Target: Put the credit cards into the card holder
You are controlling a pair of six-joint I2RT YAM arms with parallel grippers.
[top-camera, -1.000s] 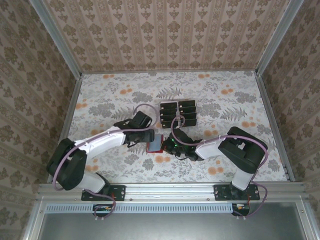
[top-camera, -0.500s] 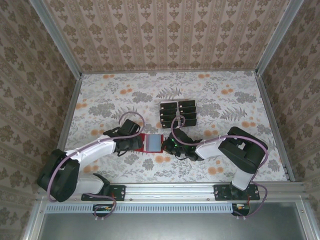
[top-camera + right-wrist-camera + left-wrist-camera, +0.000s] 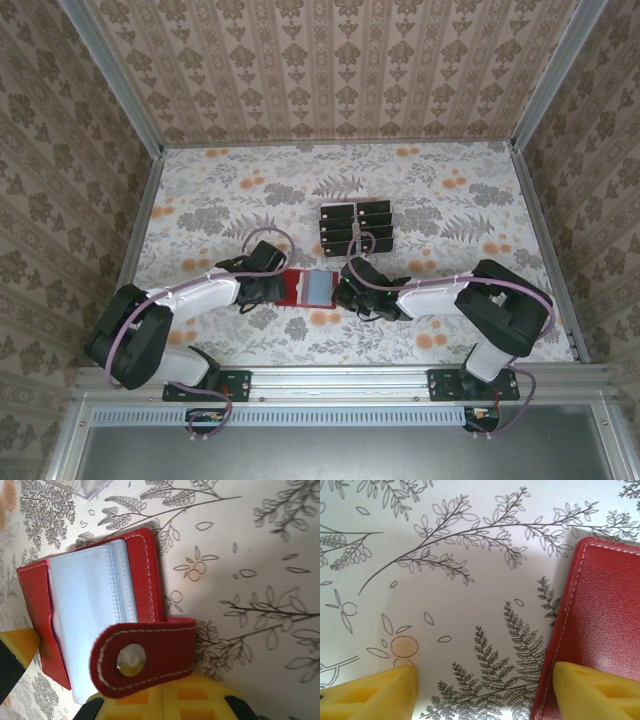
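1. Card holder (image 3: 145, 595) first: the right fingers (image 3: 190, 702) are shut at its near end. Both are under the snap tab (image 3: 145, 657), which lies across them. Whether they squeeze the holder I cannot tell.
2. The left fingers (image 3: 600, 692) are spread and pinch nothing. One tip lies on the red stitched cover at the holder's edge, and the other sits over the bare counter (image 3: 460, 605) well to the side.
3. Seen from the top camera, the holder (image 3: 308, 288) lies open and flat on the counter between the two arms. Its greyish clear pockets face up, and a red flap is turned out toward the left arm.
4. The credit cards (image 3: 356, 225) are black with small pale marks. They stand in two columns in a clear tiered rack (image 3: 87, 487), just behind the holder and close to the right arm's wrist. None is in the pockets.
5. A corner of that rack shows in the right wrist view, near the holder's far end but not touching it.
6. The counter carries a pale print of leaves, ferns and orange flowers.
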